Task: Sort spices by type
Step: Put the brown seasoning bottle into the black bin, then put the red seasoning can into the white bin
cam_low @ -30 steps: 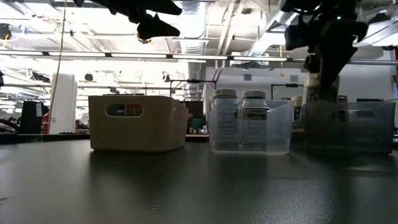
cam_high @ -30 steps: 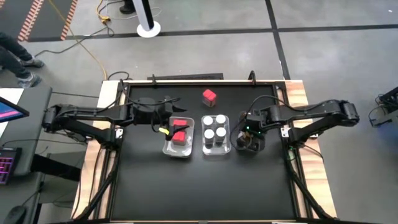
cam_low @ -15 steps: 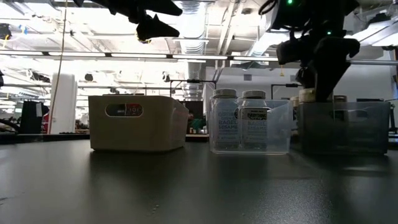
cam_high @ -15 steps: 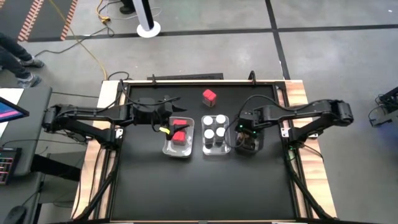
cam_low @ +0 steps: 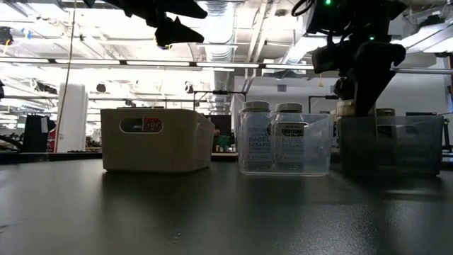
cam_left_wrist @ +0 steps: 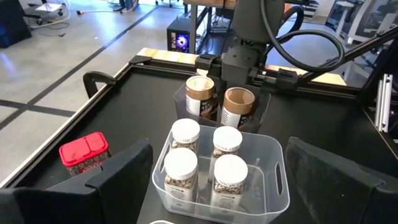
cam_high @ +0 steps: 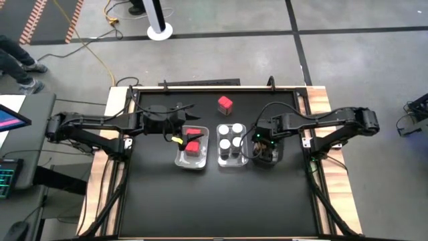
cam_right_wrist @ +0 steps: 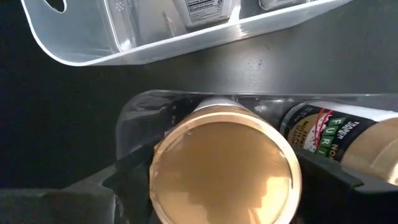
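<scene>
My left arm reaches in from the left side, high and nearly level, forearm stretched toward the table's middle. The left gripper hangs above the table surface with its two dark fingers spread wide, nothing between them. My right arm comes in from the right side, elbow bent outward, wrist turned down. The right gripper points straight at the table, its fingers parted, one on each side of a tan-lidded jar, not pressing it as far as I can see.
</scene>
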Robot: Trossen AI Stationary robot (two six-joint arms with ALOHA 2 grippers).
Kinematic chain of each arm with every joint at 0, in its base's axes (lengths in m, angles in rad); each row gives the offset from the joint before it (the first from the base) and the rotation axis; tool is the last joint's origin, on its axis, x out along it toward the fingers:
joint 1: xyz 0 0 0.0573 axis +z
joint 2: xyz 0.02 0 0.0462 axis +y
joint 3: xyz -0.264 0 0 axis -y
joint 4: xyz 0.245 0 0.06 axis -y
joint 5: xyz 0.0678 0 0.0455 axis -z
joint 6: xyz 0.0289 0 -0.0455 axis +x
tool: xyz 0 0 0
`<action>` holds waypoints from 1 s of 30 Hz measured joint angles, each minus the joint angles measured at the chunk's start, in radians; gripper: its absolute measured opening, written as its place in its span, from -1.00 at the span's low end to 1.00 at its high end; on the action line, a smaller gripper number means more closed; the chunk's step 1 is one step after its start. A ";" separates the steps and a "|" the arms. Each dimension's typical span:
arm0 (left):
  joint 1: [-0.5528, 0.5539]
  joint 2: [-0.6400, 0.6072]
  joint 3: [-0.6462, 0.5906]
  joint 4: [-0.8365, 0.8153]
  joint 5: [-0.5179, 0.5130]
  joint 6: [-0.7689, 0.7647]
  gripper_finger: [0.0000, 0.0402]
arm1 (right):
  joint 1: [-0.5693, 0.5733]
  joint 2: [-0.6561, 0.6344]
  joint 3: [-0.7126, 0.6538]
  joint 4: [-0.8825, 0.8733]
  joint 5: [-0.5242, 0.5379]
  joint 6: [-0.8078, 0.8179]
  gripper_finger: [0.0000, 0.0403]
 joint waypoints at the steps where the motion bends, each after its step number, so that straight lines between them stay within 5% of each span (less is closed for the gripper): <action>1: 0.000 0.000 0.000 0.000 0.000 0.000 0.76 | 0.000 0.000 0.000 0.000 0.000 -0.004 0.65; 19: 0.000 0.000 0.000 -0.001 0.001 -0.010 0.76 | 0.000 -0.001 0.000 -0.001 0.001 -0.009 0.97; 30: 0.000 0.000 0.000 -0.001 0.001 -0.011 0.76 | 0.000 -0.007 0.085 -0.110 0.003 -0.008 0.94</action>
